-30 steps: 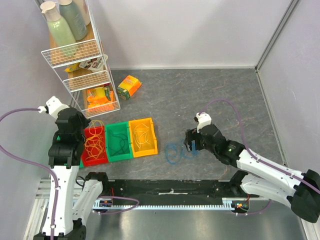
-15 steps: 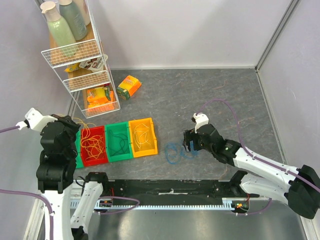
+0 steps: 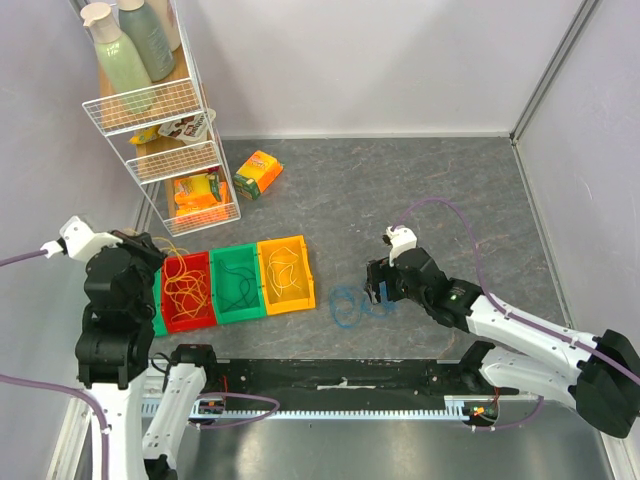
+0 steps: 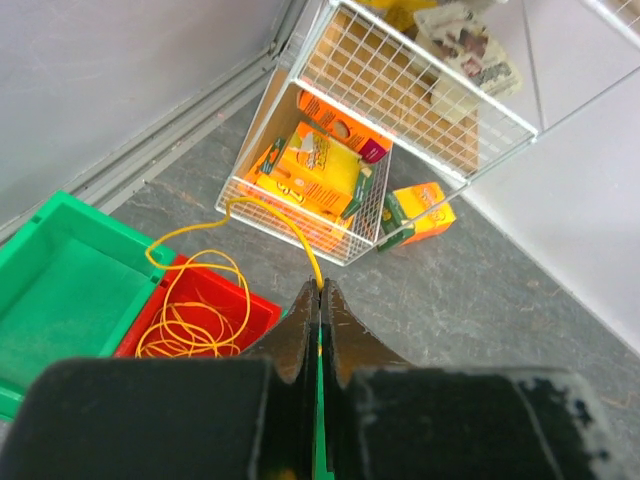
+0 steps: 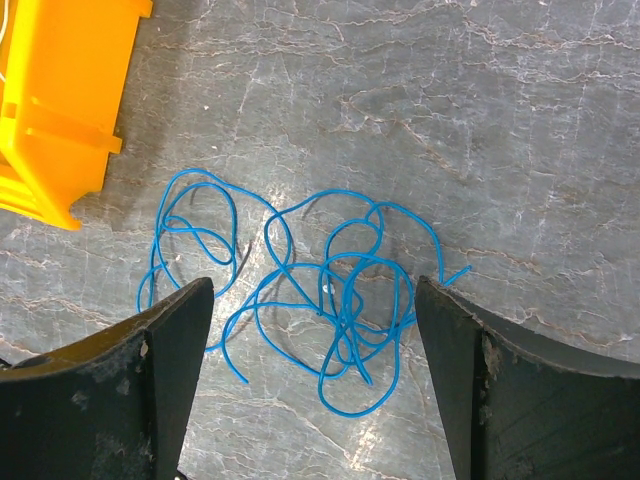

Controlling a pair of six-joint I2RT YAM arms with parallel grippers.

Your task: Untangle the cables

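Cables turn up in several spots from the overhead camera. A blue tangle (image 3: 352,303) lies on the grey table (image 3: 400,190), just right of a row of four bins. The red bin (image 3: 192,324) holds orange-yellow loops (image 3: 188,285), the green bin (image 3: 240,317) holds dark green loops (image 3: 238,285), and the yellow bin (image 3: 290,306) holds yellow loops (image 3: 283,272). My left gripper (image 3: 150,252) hangs by the red bin's far left corner. A yellow cable (image 3: 168,250) runs from it into that bin. My right gripper (image 3: 378,285) sits at the right edge of the blue tangle. A wire rack (image 3: 165,130) stands beyond the bins, with an orange box (image 3: 258,172) on the table beside it.

From my left wrist, my left gripper (image 4: 320,290) has its fingers pressed together, pinching the yellow cable (image 4: 265,203) at the tips. The cable arches toward the wire rack (image 4: 420,100), then curves left and down into the red bin (image 4: 265,315), where it meets the orange-yellow loops (image 4: 195,320). A second green bin (image 4: 60,270) touches the red one on its left. The orange box (image 4: 425,210) lies just beside the rack.

From my right wrist, my right gripper (image 5: 312,288) stands spread wide and grips nothing. The blue tangle (image 5: 335,285) rests on the table (image 5: 500,120) between and beyond the fingers (image 5: 165,370). A corner of the yellow bin (image 5: 60,90) shows at upper left, apart from the tangle.
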